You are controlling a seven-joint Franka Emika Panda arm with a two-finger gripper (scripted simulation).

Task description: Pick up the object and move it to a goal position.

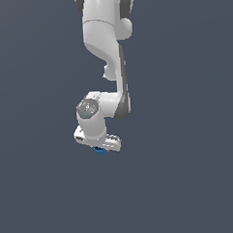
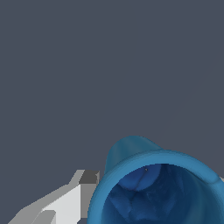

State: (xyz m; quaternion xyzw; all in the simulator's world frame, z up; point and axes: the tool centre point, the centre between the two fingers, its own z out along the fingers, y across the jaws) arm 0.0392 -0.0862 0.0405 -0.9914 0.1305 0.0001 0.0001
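Observation:
The object is a bright blue cup (image 2: 153, 183) with a hollow darker centre. It fills the near part of the wrist view, with its open mouth facing the camera. A white finger (image 2: 65, 205) lies against one side of its rim, and a sliver of the other finger shows at the opposite edge. In the exterior view only a small blue piece of the cup (image 1: 99, 150) shows beneath the white hand. My gripper (image 1: 99, 147) points down and is closed around it. The fingertips themselves are hidden by the hand and the cup.
The white arm (image 1: 108, 51) comes down from the top of the exterior view. Around it there is only a flat, uniform dark grey-blue surface, with no other objects and no marker in view.

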